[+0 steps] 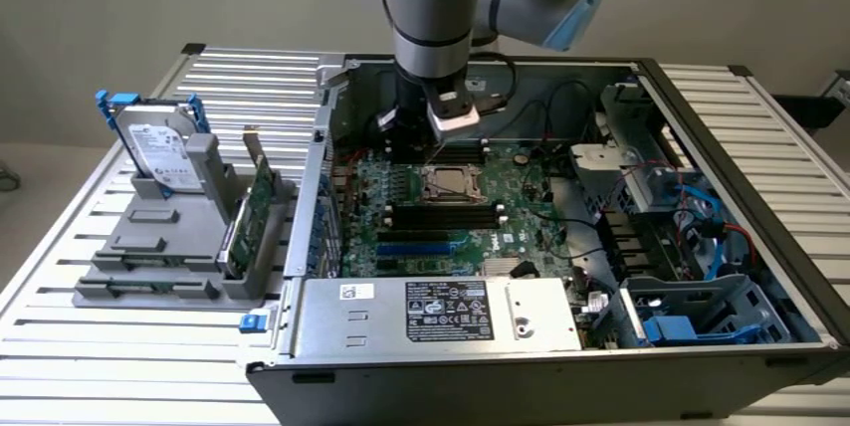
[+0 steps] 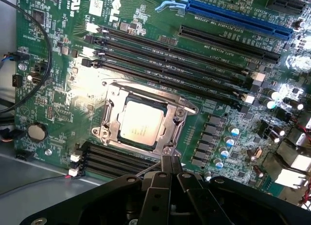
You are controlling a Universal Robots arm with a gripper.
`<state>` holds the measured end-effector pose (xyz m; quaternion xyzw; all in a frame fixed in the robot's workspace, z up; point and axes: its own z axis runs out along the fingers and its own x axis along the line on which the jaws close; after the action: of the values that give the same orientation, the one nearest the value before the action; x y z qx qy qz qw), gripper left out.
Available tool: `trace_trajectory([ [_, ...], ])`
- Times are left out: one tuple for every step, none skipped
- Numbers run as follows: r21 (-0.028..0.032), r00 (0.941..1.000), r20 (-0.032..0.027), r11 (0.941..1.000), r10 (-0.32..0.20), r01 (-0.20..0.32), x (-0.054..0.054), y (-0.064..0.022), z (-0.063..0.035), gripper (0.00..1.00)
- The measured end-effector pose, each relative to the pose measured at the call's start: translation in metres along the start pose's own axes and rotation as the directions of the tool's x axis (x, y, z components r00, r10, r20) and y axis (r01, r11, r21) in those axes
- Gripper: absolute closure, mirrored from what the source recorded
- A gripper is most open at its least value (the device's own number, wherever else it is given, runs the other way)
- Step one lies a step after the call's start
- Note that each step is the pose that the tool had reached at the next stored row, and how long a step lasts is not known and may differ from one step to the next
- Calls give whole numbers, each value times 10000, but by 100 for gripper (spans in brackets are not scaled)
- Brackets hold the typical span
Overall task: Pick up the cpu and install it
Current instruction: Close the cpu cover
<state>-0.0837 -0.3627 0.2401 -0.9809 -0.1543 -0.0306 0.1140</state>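
Inside the computer case (image 1: 531, 386), on the motherboard (image 2: 58, 94), the cpu (image 2: 141, 125) lies flat in the socket frame (image 2: 112, 113), so placing looks done. Can't tell if it's latched. My gripper (image 2: 171, 163) is clenched, empty, near the frame's edge, clear of the cpu.

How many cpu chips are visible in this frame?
1. The cpu sits in the socket frame on the motherboard, close to the shut gripper. Another could be hidden behind the stand beside the case.
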Motion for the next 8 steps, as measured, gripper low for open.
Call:
trace_trajectory([
  [-2,10000,-4,10000,18,-18,0,1,-12,89],
  [-4,10000,-7,10000,38,-38,-1,3,-23,89],
  [-6,10000,-12,10000,56,-56,-1,5,-33,89],
  [-8,10000,-16,10000,76,-77,-2,6,-44,89],
  [-9,10000,-20,10000,92,-92,-3,7,-52,89],
  [-10,9999,-24,9999,106,-106,-4,8,-56,89],
  [-10,9999,-25,9999,110,-110,-4,8,-56,89],
  [-10,9999,-25,9999,110,-110,-4,8,-56,89],
])
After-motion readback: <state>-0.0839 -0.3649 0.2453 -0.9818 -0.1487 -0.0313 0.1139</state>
